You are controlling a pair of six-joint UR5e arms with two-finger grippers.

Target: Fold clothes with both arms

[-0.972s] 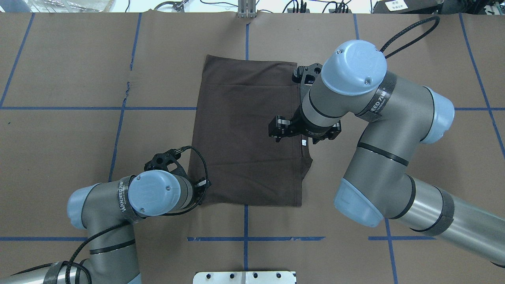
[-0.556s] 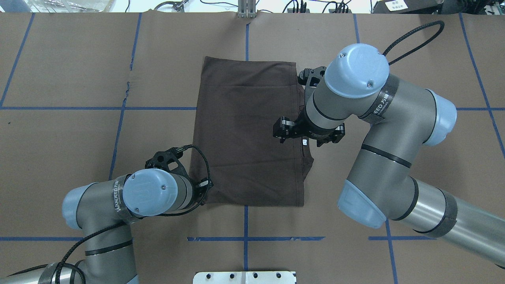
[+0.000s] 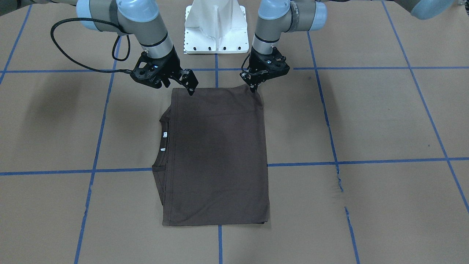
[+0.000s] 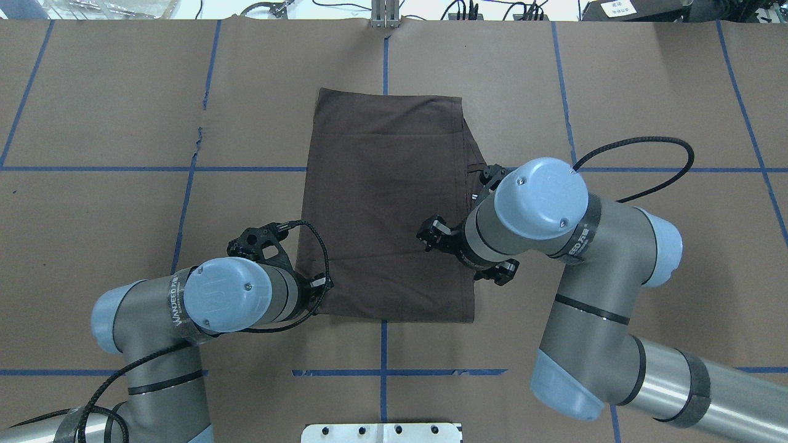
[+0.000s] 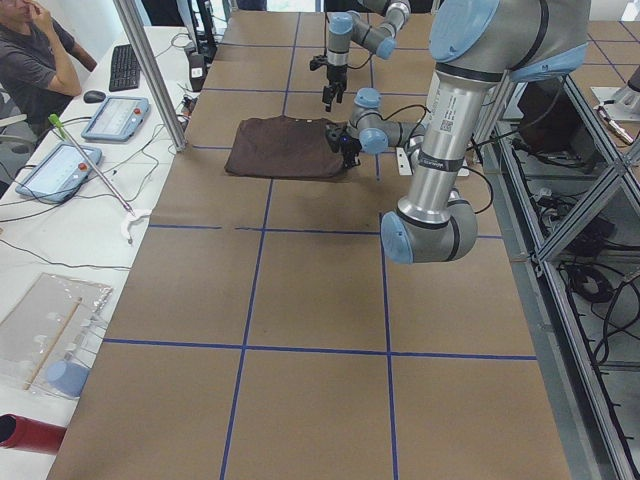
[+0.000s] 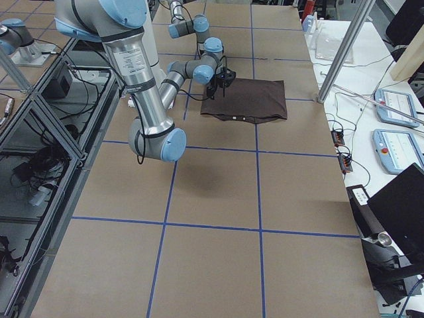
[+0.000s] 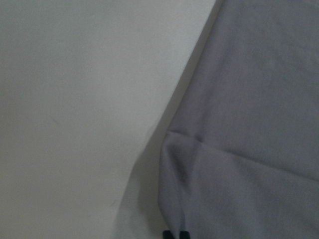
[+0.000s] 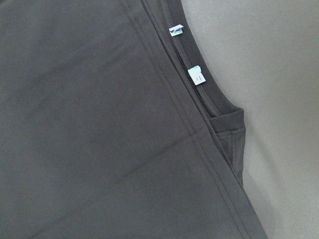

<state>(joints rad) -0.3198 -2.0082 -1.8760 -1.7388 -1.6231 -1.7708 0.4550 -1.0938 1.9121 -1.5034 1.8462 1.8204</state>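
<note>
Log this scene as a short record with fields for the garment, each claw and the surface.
garment: dark brown T-shirt, folded to a rectangle
collar: on the robot's right side, white neck labels showing
left claw: shut on the T-shirt's near corner, corner slightly raised
right claw: over the near edge, collar side; open or shut unclear
surface: table under brown paper, blue tape grid

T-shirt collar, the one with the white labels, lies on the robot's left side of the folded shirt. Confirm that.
Wrong side. The collar with the white labels lies on the robot's right side of the folded T-shirt, as the overhead exterior view shows.
</note>
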